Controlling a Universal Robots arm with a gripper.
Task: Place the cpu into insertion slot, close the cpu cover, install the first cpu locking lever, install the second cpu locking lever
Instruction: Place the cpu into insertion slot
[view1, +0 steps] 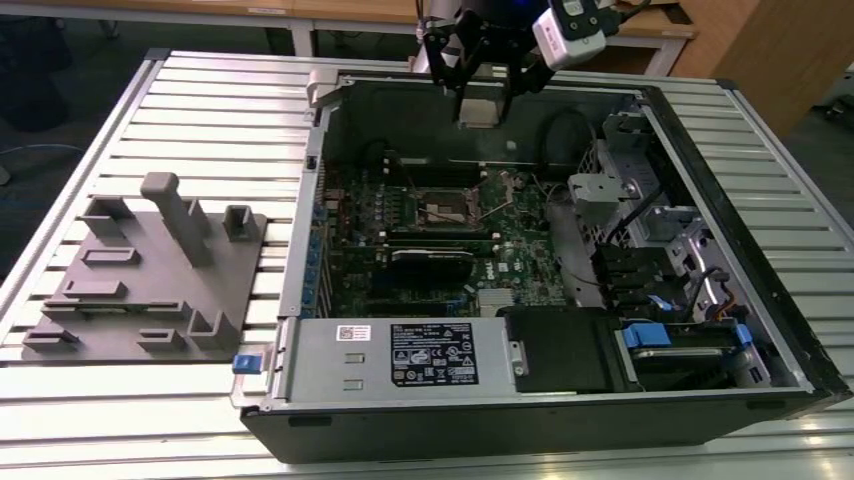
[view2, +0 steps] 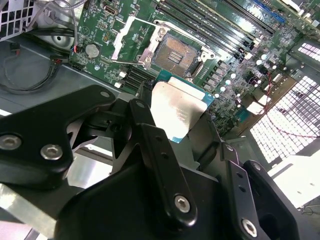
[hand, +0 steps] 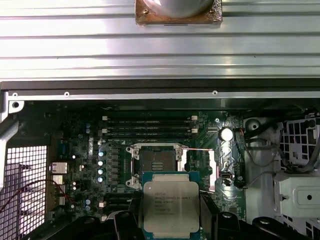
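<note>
Cpu (hand: 171, 206) in hand (hand: 170, 221) over insertion slot (hand: 157, 164) — memory slots (hand: 150, 125) alongside (cover (view2: 123, 39) open)

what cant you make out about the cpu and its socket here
1. cpu: one edge is cut off by the frame edge in the first wrist view.
2. cpu, second wrist view: part is hidden behind the gripper.
3. insertion slot: contacts are too small to judge in the exterior view.
4. cpu's underside: faces away in both wrist views.
</note>
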